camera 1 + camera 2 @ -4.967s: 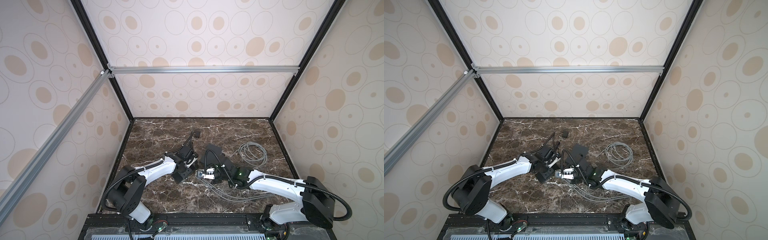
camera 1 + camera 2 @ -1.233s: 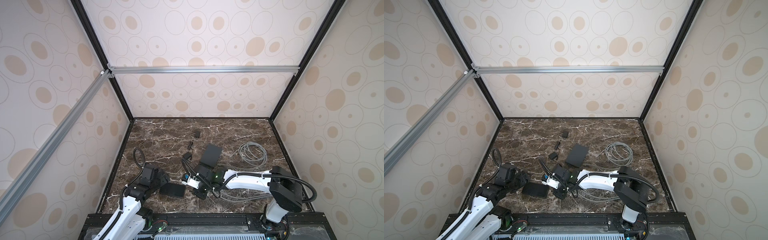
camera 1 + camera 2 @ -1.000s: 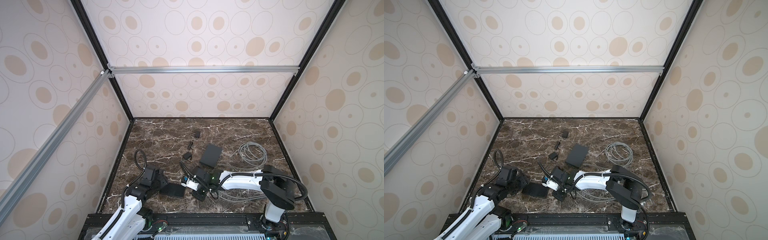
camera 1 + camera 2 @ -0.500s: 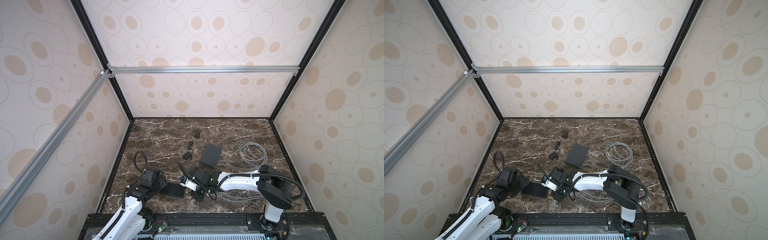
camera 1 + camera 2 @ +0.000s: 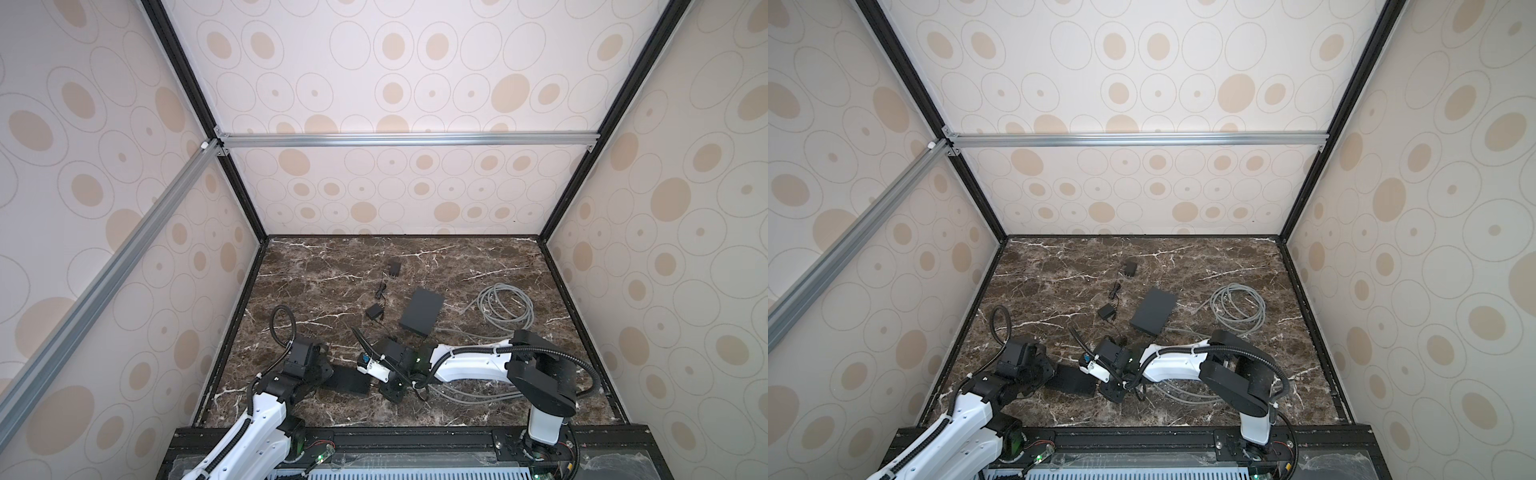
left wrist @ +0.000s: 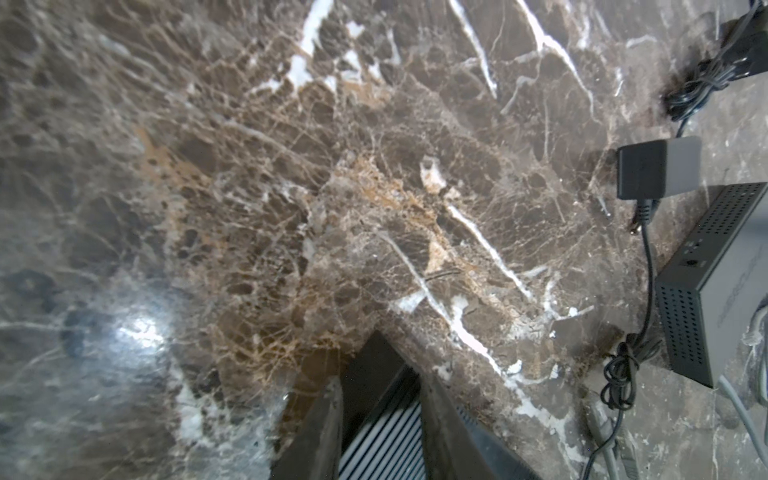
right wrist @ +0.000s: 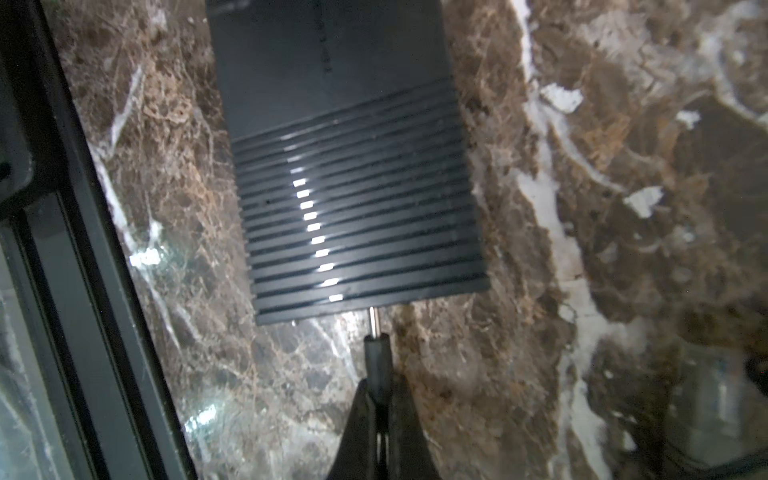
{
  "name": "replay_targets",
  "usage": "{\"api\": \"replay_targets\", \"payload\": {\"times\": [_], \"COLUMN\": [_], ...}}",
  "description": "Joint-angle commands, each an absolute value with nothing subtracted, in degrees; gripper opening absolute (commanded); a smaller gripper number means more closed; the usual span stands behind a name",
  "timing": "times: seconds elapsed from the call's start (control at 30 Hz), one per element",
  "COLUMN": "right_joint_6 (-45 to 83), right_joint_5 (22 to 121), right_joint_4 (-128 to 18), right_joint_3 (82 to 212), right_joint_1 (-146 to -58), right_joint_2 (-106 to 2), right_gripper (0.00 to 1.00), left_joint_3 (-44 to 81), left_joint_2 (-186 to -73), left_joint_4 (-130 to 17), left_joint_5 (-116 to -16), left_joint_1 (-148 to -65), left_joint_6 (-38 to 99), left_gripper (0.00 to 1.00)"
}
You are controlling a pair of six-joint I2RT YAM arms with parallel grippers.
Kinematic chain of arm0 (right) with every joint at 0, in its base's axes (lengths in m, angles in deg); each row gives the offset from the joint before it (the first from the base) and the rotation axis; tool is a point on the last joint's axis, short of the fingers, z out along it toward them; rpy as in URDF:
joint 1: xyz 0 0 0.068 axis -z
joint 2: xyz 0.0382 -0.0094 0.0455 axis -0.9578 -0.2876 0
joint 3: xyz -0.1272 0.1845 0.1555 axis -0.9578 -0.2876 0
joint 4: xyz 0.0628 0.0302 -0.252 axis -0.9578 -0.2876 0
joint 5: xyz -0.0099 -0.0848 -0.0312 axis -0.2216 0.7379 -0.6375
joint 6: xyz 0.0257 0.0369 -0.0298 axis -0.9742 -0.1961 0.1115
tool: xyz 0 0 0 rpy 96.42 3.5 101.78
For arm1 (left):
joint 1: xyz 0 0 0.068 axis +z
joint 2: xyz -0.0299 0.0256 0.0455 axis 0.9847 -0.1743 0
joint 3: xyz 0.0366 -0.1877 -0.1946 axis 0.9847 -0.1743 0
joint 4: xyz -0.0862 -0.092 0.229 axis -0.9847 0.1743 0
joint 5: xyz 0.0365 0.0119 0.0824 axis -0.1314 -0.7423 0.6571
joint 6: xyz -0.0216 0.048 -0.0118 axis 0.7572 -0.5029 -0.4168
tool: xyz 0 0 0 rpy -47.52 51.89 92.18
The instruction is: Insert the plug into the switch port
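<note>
While right gripper (image 7: 379, 397) clamps black barrel plug (image 7: 377, 357) against edge of black ribbed switch (image 7: 353, 208), left gripper (image 6: 380, 390) straddles it, grip unclear.

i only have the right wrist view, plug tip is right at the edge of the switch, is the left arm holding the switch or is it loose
observer: In the left wrist view the left gripper has its fingers on either side of the switch, close against it; whether they press it I cannot tell.
operator: ok, what else is out there past it
observer: In both top views a second black box lies farther back, with a coil of grey cable to its right in those views.
</note>
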State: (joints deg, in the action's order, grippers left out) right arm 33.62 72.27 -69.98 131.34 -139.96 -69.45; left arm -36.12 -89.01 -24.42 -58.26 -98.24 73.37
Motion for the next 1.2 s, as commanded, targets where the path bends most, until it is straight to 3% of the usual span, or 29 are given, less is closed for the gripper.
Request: {"api": "replay_targets", "payload": {"times": [0.0,1.17], "right_joint_6": [33.13,34.05], "right_joint_5": [72.58,72.00], "right_joint_4": [-70.63,-72.99], "right_joint_3": [132.35,135.44], "right_joint_1": [-140.39,-140.68], "right_joint_2": [-70.98,-72.52], "right_gripper": [0.00,0.00], "left_joint_3": [-36.20,-36.72], "left_joint_2": [-89.50,-87.35], "left_joint_4": [-25.23,-24.39], "left_joint_5": [-58.37,-58.26], "left_joint_1": [-98.51,-98.57], "left_joint_6": [72.90,73.95], "left_gripper": [0.32,0.33]}}
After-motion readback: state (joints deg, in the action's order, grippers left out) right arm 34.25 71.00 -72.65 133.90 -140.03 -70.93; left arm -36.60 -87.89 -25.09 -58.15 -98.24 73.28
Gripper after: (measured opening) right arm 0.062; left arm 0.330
